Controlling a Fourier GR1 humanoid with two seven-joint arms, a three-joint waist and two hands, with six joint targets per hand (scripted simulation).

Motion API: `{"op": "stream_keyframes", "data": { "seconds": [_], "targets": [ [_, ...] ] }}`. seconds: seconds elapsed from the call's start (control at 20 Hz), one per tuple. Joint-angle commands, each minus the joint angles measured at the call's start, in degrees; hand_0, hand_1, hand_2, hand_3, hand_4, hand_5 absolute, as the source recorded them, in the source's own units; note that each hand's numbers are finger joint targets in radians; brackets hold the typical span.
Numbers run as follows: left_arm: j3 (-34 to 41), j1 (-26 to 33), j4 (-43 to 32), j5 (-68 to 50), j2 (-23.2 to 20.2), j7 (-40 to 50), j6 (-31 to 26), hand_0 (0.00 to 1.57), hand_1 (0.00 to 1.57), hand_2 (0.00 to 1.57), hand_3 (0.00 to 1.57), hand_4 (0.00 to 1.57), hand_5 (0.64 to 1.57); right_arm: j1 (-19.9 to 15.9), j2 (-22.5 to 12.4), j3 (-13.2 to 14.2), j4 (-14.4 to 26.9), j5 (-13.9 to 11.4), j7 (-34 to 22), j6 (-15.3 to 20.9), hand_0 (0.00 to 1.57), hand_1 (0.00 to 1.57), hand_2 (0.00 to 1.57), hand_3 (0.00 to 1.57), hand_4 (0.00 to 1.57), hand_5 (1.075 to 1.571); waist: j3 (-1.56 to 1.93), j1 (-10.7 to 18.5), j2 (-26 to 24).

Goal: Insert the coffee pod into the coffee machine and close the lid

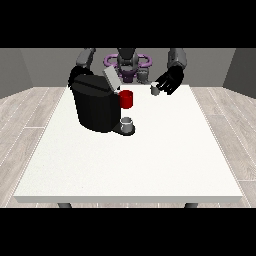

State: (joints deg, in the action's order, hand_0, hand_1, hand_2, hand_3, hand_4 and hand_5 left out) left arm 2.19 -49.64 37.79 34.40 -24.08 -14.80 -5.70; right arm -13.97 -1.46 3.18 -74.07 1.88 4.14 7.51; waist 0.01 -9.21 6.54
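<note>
While the hand at the view's right pinches the coffee pod at the table's one o'clock, it should travel toward nine o'clock, rising, to the coffee machine's raised lid.

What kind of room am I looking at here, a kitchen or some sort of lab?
Probably a bare test room rather than a kitchen: one big white table on a wood-plank floor, plain grey walls, and a black coffee machine in front of the robot.
</note>
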Motion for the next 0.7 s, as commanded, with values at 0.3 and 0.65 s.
{"op": "stream_keyframes", "data": {
  "seconds": [0.3, 0.65],
  "targets": [
    [4.2, -7.7, -0.8, -0.7, -3.6, 3.5, -1.6, 1.25, 1.25, 1.29, 1.24, 0.51, 1.571, -0.1, 0.7, -3.7, -4.4, -1.0, -1.4, -0.3, 0.0, 0.0, 0.0, 0.0, 0.53, 1.571, -0.01, -4.9, 2.0],
    [4.7, -13.1, -0.5, -0.2, -3.5, 6.3, -1.7, 1.26, 1.26, 1.32, 1.26, 0.49, 1.571, -1.6, -0.9, -2.9, -5.2, -0.9, -1.5, -0.3, 0.0, 0.0, 0.0, 0.0, 0.51, 1.571, 0.0, -7.2, 4.4]
  ]
}}
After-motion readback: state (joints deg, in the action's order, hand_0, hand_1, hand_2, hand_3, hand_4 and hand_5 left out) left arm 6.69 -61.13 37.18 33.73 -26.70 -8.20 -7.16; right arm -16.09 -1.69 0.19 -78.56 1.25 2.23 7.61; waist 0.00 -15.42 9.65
